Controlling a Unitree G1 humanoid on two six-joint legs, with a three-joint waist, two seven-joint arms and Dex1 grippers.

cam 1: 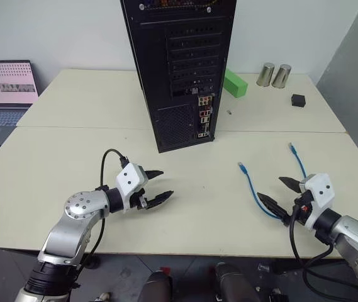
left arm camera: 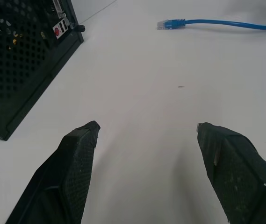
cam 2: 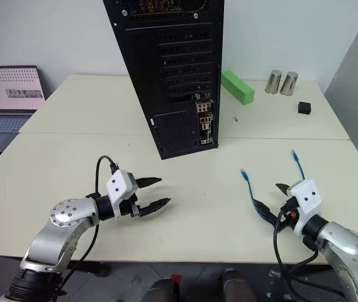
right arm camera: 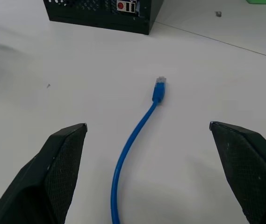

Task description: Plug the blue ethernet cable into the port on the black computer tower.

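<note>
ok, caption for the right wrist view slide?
Open right gripper over the blue ethernet cable lying loose on the table, black computer tower beyond.

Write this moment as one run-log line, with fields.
left gripper: open, empty | right gripper: open, over blue ethernet cable | cable: on table, unplugged | black computer tower: upright

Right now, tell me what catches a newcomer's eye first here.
The black computer tower stands upright mid-table, rear connectors facing the robot. The blue ethernet cable lies loose on the table to its right, just ahead of the open right tool. The open left tool hovers empty before the tower.
</note>
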